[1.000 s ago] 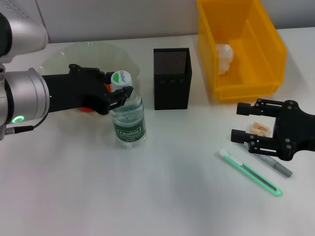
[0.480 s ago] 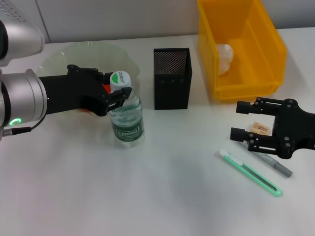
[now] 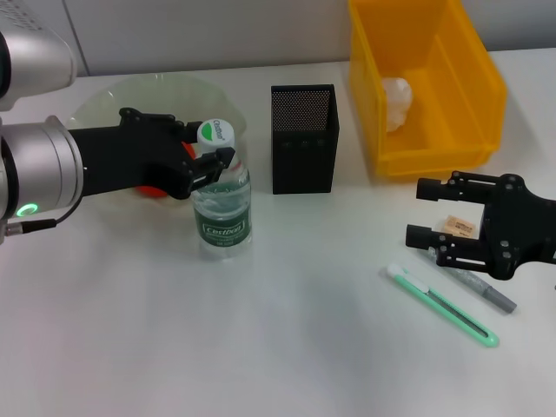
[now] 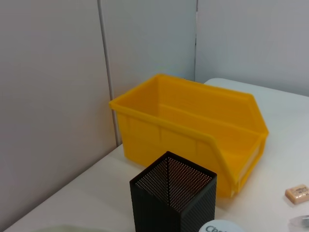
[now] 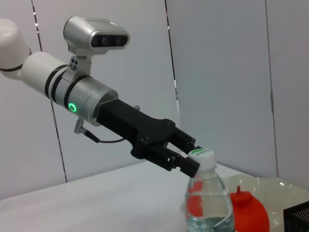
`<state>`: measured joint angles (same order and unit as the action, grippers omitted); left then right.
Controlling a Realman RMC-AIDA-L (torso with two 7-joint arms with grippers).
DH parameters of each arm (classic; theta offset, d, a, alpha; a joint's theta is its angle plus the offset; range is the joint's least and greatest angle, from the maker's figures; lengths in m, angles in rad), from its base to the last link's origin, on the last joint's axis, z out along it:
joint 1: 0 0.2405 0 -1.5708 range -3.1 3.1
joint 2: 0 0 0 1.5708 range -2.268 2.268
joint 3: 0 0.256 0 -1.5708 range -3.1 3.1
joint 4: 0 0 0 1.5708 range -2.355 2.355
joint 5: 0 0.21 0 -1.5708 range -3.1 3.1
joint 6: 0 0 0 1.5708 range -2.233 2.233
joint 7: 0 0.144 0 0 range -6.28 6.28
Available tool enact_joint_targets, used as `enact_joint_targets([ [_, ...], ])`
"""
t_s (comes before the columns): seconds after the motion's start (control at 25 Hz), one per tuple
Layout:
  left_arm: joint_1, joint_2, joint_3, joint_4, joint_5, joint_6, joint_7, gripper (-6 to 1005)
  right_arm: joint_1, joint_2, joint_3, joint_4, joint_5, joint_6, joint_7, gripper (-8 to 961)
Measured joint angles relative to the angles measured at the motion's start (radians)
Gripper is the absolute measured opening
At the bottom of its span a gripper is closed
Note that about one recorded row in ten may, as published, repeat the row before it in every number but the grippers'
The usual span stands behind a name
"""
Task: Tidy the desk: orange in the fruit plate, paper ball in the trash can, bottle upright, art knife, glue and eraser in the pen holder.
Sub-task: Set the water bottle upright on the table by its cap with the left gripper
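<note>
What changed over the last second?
The bottle, tilted before, now stands upright, a little farther from the robot. The left gripper rose with it and stays at the neck. The right gripper hangs unchanged, open, over the eraser. The pen holder and trash can stayed put.

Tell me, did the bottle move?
Yes. In the head view the bottle has tipped upright, its cap swinging slightly toward the pen holder, with the left end effector at its neck.
</note>
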<state>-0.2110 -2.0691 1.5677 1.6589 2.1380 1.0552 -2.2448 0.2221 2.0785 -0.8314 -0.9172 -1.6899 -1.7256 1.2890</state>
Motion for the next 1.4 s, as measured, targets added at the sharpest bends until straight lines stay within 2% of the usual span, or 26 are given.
enact_joint_targets([
  [1.4,0.006,0.001,-0.006,-0.048,-0.003,-0.035,0.038,440,0.008,0.002,0.0,0.0,0.001,0.0,0.004,648],
])
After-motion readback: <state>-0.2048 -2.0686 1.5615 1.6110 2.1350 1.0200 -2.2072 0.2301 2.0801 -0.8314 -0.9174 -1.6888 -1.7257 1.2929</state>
